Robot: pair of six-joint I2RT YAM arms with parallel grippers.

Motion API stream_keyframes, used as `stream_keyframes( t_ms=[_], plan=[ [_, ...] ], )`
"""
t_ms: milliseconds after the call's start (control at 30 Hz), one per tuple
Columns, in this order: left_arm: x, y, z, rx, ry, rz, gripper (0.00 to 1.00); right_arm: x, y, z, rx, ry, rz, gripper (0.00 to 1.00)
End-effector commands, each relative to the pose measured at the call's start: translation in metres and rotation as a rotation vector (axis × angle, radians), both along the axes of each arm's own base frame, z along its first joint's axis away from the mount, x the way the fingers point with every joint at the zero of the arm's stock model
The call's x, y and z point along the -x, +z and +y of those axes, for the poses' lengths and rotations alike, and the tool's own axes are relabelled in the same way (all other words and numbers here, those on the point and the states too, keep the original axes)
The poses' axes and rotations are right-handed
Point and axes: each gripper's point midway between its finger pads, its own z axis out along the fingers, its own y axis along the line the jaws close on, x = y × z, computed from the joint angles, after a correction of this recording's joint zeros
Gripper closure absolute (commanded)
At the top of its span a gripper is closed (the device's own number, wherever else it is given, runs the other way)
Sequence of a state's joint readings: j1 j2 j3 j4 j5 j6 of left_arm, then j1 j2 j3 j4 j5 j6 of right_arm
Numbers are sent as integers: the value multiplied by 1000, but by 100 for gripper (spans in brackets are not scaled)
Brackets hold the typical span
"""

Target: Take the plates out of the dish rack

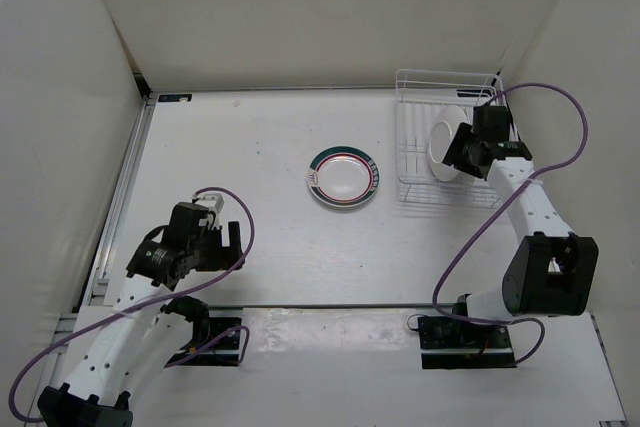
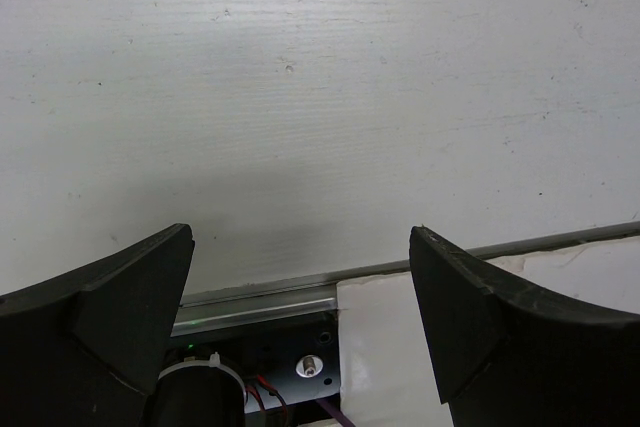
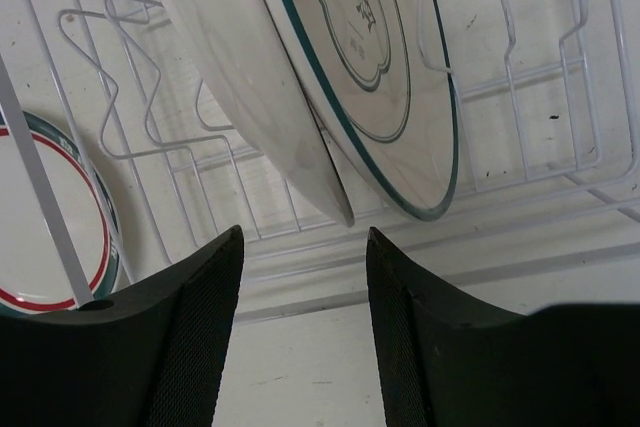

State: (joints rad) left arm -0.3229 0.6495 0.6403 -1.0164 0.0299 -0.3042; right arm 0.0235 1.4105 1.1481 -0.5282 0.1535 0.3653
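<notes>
The right claw [image 1: 458,155] was seen poised at the rack [image 1: 418,147], over at the far right of the worktop [image 1: 250,137]. Its jaws were set partly apart, and nothing was gripped between them. The racked plate [image 3: 400,77] was stood on edge among the tines, tilted, its face marked with a thin teal rim line and a printed emblem. In the wrist view its lower edge was caught just ahead of the right-hand black finger, to the right of the gap and not clasped. Whether a second plate was leaned against its back could not be told.

The green-rimmed plate [image 1: 344,177] was laid flat and face up on the worktop, just left of the rack and apart from it. Its red ring was shown inside the green band. A slice of it was glimpsed through the rack's wires by the right wrist camera.

The left claw [image 2: 300,237] was held well away, at the front left, above the worktop's near edge. Its jaws were spread wide, and nothing was held there.
</notes>
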Motion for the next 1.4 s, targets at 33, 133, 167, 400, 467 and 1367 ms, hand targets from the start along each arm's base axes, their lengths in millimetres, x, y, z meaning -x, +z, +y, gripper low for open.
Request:
stream_keyframes(
  t_ms=[33, 133, 167, 400, 467, 1367],
  plan=[
    [-4, 3, -1, 2, -3, -17, 0, -16, 7, -3, 17, 6, -65, 43],
    [-3, 3, -1, 2, 0, -12, 0, -22, 9, -3, 17, 11, -80, 43],
    [-4, 3, -1, 1, -3, -15, 0, -24, 8, -4, 23, 13, -77, 43],
    [-4, 2, -1, 0, -1, -9, 0, -37, 7, 7, -21, 62, -99, 43],
    [-3, 3, -1, 1, 0, -9, 0, -37, 5, 10, -34, 67, -98, 43],
    [-3, 2, 0, -4, -2, -4, 0, -87, 41, 38, -146, 134, -151, 58]
  ],
)
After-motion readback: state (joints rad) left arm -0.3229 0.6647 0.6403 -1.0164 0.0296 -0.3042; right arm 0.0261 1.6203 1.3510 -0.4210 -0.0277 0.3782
